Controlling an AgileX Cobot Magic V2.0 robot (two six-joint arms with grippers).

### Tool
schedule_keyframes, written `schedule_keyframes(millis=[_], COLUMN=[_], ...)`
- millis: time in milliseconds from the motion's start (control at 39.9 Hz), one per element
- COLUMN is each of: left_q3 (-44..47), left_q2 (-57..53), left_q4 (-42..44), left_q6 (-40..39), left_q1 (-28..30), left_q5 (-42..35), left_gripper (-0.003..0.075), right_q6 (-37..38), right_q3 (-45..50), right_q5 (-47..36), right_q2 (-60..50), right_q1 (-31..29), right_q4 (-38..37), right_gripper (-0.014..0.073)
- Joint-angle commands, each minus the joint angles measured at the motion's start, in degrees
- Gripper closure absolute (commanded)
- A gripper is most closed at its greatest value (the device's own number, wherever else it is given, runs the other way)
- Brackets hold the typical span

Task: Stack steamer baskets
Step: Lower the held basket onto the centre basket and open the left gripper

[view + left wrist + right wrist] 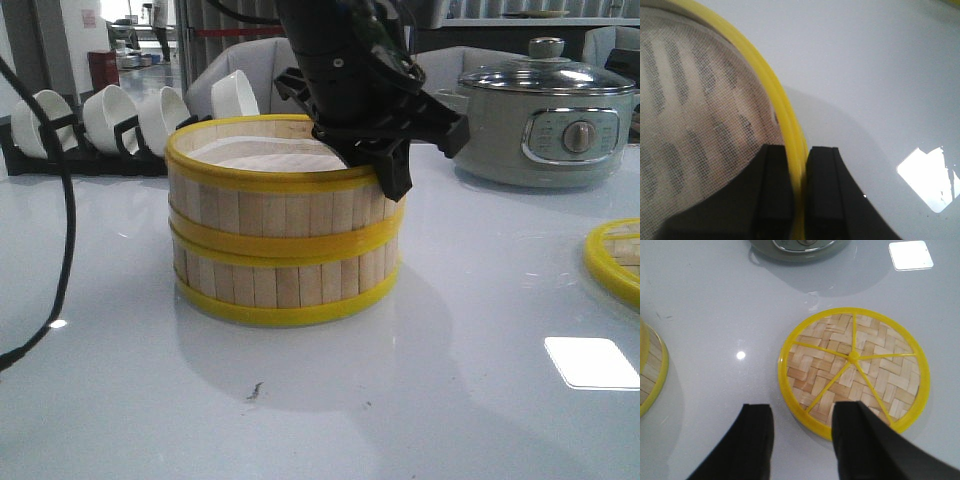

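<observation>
Two steamer baskets (285, 225) stacked mid-surface (450, 400). Left tool (800, 187) pinches the upper basket's yellow rim (790, 130), one finger inside, one outside. Right tool (802, 437) spread wide above woven lid (854, 367).

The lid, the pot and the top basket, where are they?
lid (860, 367), right wrist view, woven middle.
pot (545, 125), front view, grey-green side.
top basket (260, 210), front view, slatted wall.

Lid (615, 258) cut off at edge
</observation>
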Motion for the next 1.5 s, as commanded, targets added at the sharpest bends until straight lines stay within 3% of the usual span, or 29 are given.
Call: schedule_keyframes(millis=[0, 226, 501, 827, 1153, 1479], left_q3=[-2.2, -2.2, -2.2, -2.2, -2.2, -4.0], left_q2=[-3.5, -3.5, -3.5, -3.5, -3.5, -3.5], left_q4=[1.9, 1.9, 1.9, 1.9, 1.9, 1.7], left_q6=[0.0, 0.0, 0.0, 0.0, 0.0, 0.0], left_q1=[0.6, 0.6, 0.6, 0.6, 0.6, 0.6], left_q5=[-3.6, -3.6, -3.0, -2.8, -3.2, -2.5], left_gripper=[0.0634, 0.0627, 0.0519, 0.0503, 0.033, 0.029], right_q6=[-0.4, -0.4, -0.4, -0.4, -0.4, -0.4], right_q3=[-2.3, -2.3, -2.3, -2.3, -2.3, -2.3], right_q5=[-4.4, -4.4, -4.4, -4.4, -4.3, -4.1], right_q2=[-0.4, -0.4, -0.4, -0.4, -0.4, -0.4], right_q1=[0.0, 0.0, 0.0, 0.0, 0.0, 0.0], right_q4=[-0.4, -0.4, -0.4, -0.4, -0.4, -0.4], right_gripper=[0.0204, 0.0204, 0.0204, 0.0204, 0.0204, 0.0204])
